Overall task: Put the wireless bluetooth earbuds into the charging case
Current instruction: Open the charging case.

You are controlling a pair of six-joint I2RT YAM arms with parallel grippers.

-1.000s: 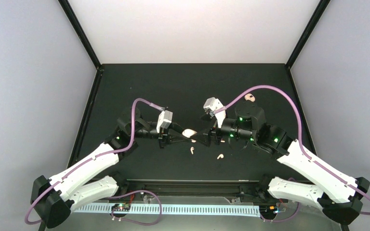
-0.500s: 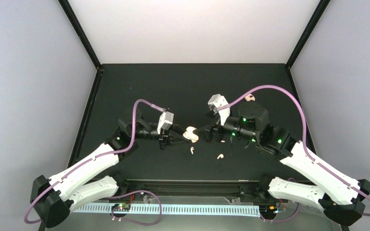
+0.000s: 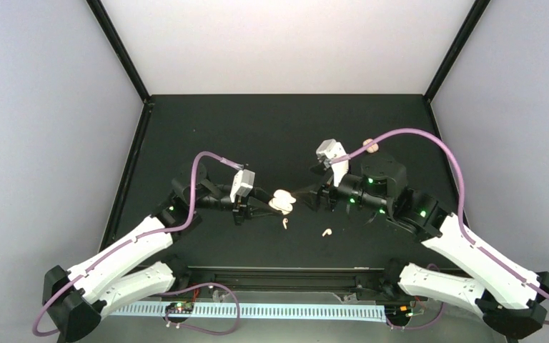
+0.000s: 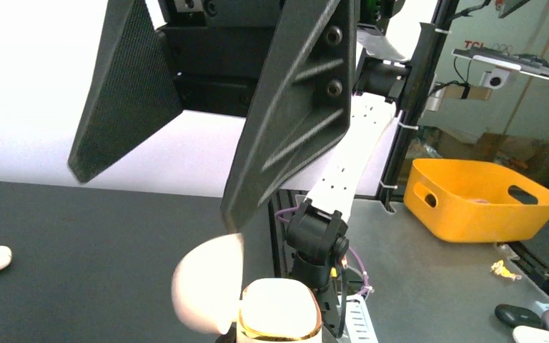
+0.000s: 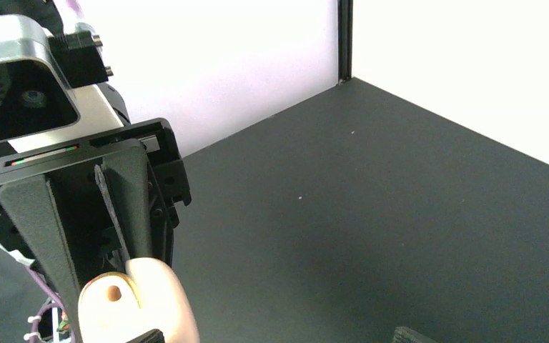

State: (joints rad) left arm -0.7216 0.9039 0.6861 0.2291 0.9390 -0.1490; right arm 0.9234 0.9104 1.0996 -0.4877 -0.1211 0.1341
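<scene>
Wireless bluetooth earbuds (image 3: 284, 224): two loose on worktop (image 3: 207, 128) at centre, a case-like object (image 3: 370, 146) at rear right.
Left jaws clamped on open charging case (image 3: 282, 201); right jaws spread wide, empty, tips beside case. Likely featherweight, rigid, slick, easily flicked away: pinch gently across the bulb, leaving stem free for its socket.

Black table (image 3: 257, 128); two earbuds (image 3: 284, 224) centre, case-like object (image 3: 370, 146) far.
</scene>
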